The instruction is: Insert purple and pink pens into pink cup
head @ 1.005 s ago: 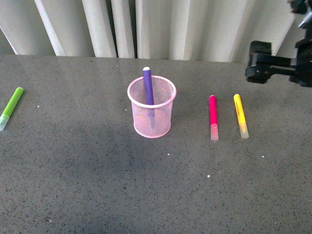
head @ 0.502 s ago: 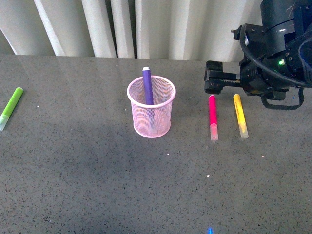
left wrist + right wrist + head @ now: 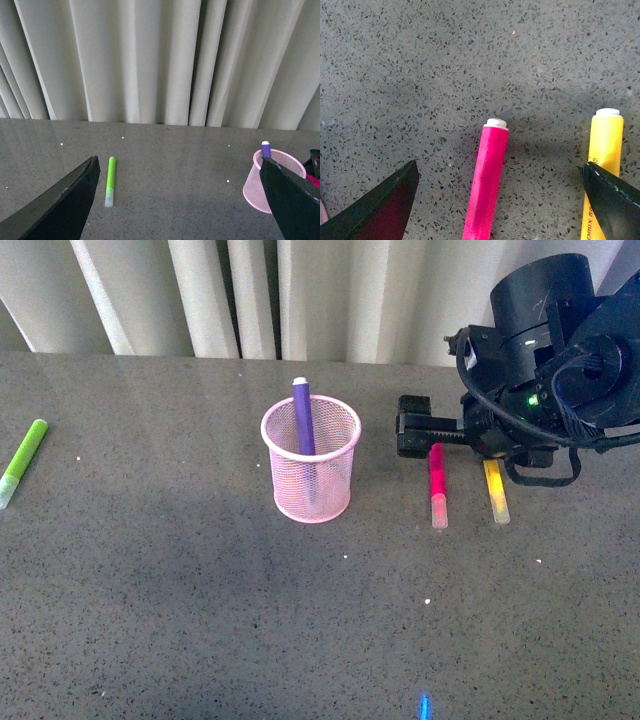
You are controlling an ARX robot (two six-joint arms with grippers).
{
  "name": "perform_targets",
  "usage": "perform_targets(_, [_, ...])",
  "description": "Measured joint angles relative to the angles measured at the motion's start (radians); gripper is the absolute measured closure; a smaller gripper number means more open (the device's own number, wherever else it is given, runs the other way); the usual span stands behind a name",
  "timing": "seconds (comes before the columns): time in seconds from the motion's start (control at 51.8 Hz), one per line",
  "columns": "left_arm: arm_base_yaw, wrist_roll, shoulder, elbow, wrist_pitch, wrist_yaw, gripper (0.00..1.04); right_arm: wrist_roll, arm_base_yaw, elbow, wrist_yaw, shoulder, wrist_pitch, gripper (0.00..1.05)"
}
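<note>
Pink pen (image 3: 487, 185) lies beneath spread right pincer (image 3: 498, 166); yellow marker's (image 3: 605, 150) print unreadable.

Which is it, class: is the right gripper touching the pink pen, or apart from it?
Apart. The right wrist view shows bare table on both sides of the pink pen, separating it from the open right gripper, whose fingers straddle it.

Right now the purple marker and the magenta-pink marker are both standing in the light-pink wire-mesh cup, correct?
Not quite. Only the purple marker stands in the light-pink wire-mesh cup; the magenta-pink marker lies flat on the grey table, as the front view shows.
</note>
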Motion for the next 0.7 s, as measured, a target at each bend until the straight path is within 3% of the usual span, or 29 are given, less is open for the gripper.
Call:
perform_targets(0.483, [0.0,0.0,0.0,0.0,0.0,0.0,0.07,0.016,0.008,0.047,-0.012,0.053,-0.002,0.08])
perform_targets(0.618, [0.0,0.0,0.0,0.0,0.0,0.0,0.07,0.016,0.013,0.058,-0.015,0.061,-0.005,0.24])
perform_targets(0.695, [0.0,0.0,0.0,0.0,0.0,0.0,0.07,0.018,0.018,0.063,-0.021,0.064,-0.011,0.4])
